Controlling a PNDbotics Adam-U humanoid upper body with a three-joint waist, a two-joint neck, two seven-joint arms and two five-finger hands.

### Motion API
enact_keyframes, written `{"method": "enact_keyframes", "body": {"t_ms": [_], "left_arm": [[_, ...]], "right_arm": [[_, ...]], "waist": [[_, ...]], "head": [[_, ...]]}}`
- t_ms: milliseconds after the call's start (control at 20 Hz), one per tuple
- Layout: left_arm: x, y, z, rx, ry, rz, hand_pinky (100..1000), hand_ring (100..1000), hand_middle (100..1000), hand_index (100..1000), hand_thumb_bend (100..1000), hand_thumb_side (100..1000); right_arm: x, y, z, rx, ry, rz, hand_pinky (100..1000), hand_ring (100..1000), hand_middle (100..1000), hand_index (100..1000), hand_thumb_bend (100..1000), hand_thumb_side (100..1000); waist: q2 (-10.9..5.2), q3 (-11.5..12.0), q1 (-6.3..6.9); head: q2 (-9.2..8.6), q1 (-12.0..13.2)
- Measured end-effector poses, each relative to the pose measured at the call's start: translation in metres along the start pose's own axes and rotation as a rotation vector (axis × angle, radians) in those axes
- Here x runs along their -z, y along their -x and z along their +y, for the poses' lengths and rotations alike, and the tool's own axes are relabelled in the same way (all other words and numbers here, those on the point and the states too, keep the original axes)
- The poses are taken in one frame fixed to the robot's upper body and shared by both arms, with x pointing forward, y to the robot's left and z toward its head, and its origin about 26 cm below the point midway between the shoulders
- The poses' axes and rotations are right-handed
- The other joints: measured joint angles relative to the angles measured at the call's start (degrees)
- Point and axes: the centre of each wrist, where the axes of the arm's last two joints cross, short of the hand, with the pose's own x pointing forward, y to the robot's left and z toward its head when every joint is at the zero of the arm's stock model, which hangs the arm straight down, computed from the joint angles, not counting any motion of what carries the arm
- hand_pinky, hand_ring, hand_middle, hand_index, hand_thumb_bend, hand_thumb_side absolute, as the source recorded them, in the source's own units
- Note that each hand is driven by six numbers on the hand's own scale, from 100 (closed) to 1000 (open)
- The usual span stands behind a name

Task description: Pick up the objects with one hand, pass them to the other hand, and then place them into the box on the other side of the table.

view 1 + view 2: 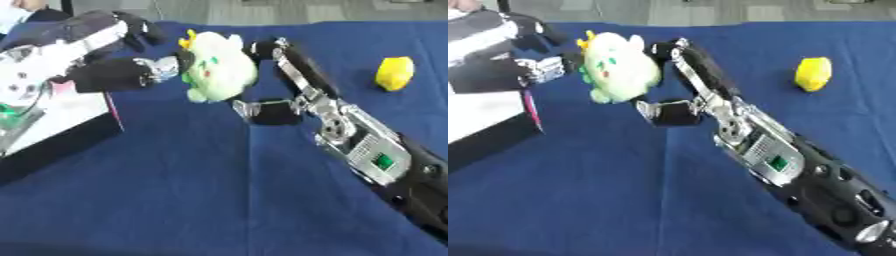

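Observation:
A pale green plush toy (pixel 216 65) with a yellow tuft hangs above the blue table between my two hands. My left hand (pixel 118 74) comes in from the upper left; its thumb touches the toy's left side, its fingers are open, short of the toy. From the lower right, my right hand (pixel 302 82) stretches its fingers along the toy's right side and back. Its thumb (pixel 262 111) is below, against the toy's underside. A yellow object (pixel 395 73) lies on the cloth at the far right.
A white box with black walls (pixel 66 140) stands at the left edge, just under my left arm, with a small pink thing showing in it. Blue cloth (pixel 201 190) covers the table across the front and middle.

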Motion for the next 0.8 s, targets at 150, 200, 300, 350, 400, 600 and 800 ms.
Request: {"method": "enact_keyframes", "body": {"t_ms": [150,200,300,350,400,600,800], "left_arm": [[0.002,-0.001,-0.002,0.013,0.023,-0.017,910,837,816,877,610,1000],[0.002,-0.001,-0.002,0.017,0.029,-0.022,911,838,816,877,625,1000],[0.002,-0.001,-0.002,0.025,0.041,-0.031,911,839,817,878,637,1000],[0.002,-0.001,-0.002,0.029,0.047,-0.036,912,840,818,878,638,1000],[0.002,-0.001,-0.002,0.033,0.052,-0.04,912,840,818,879,638,1000],[0.002,-0.001,-0.003,0.045,0.071,-0.055,916,839,817,877,631,1000],[0.003,-0.002,-0.004,0.039,0.097,-0.078,920,834,810,870,580,1000]], "right_arm": [[-0.005,-0.003,-0.003,-0.004,-0.006,-0.013,801,642,342,453,221,100],[-0.006,-0.004,-0.003,-0.005,-0.007,-0.016,801,642,342,453,221,100],[-0.008,-0.006,-0.005,-0.007,-0.01,-0.019,801,642,342,453,221,100],[-0.008,-0.007,-0.005,-0.008,-0.011,-0.022,801,642,342,453,221,100],[-0.009,-0.008,-0.006,-0.009,-0.011,-0.025,802,642,343,453,220,100],[-0.009,-0.016,-0.008,-0.005,-0.014,-0.051,805,643,344,454,223,100],[-0.01,-0.02,-0.01,-0.011,-0.025,-0.066,806,643,344,454,226,100]], "waist": [[0.0,0.0,0.0],[0.0,0.0,0.0],[0.0,0.0,0.0],[0.0,0.0,0.0],[0.0,0.0,0.0],[0.0,0.0,0.0],[0.0,-0.1,0.0]], "head": [[0.11,0.0],[0.12,0.0],[0.12,0.0],[0.12,0.0],[0.12,0.0],[0.13,0.1],[0.13,0.2]]}}
